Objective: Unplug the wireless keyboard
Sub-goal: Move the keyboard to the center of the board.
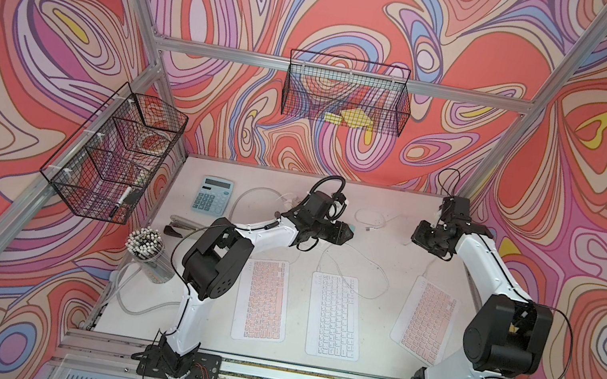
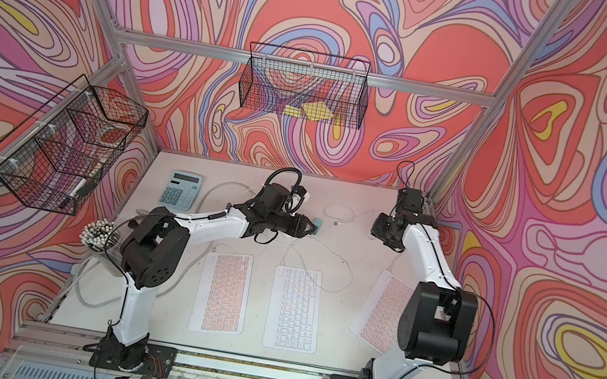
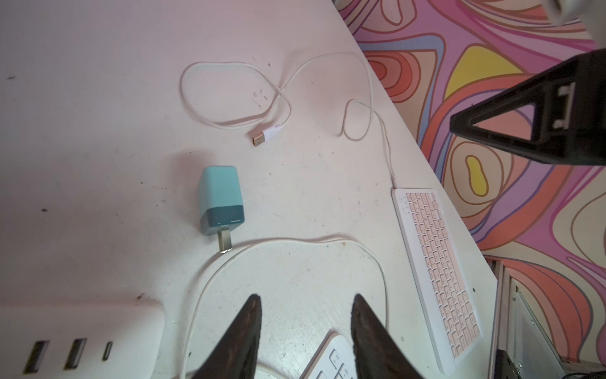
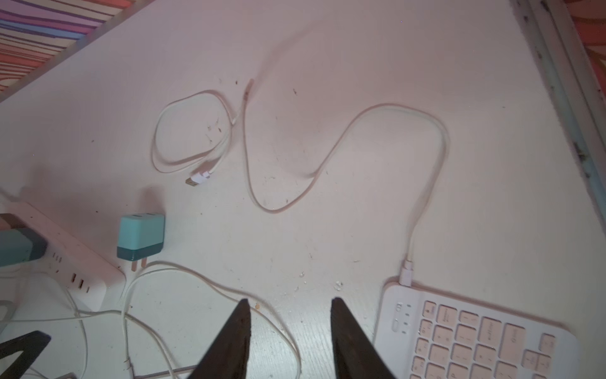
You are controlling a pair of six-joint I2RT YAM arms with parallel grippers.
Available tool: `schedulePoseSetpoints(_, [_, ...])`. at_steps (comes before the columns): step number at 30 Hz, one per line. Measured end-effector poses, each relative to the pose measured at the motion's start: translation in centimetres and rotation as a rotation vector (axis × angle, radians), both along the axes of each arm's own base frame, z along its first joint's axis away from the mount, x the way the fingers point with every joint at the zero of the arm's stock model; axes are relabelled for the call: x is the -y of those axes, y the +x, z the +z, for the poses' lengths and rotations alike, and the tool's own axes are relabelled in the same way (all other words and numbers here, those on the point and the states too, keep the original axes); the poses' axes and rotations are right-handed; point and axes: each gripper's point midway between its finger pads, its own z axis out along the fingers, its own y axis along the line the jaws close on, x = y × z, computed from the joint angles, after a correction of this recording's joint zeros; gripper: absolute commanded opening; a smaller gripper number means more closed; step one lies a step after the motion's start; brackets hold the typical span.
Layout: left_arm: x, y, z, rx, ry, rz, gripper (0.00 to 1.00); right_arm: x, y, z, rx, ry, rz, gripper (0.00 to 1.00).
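White table [image 1: 373, 333] under left claw [image 3: 306, 297] and right claw [image 4: 290, 300], both apart; keyboard [image 4: 475, 334] legends unreadably blurred.

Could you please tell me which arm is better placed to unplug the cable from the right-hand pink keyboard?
Right. The right hand hovers open close to the plug in the pink keyboard; the left hand hangs near the white keyboard, farther away.
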Motion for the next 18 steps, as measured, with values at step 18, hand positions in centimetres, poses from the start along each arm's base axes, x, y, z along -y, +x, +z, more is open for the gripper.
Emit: schedulePoseSetpoints(18, [2.5,-1.5,0.1,0.007,-0.055,-0.091,0.45,5.4,-3.2,-10.3,-0.289,-0.04,-0.119,0.36])
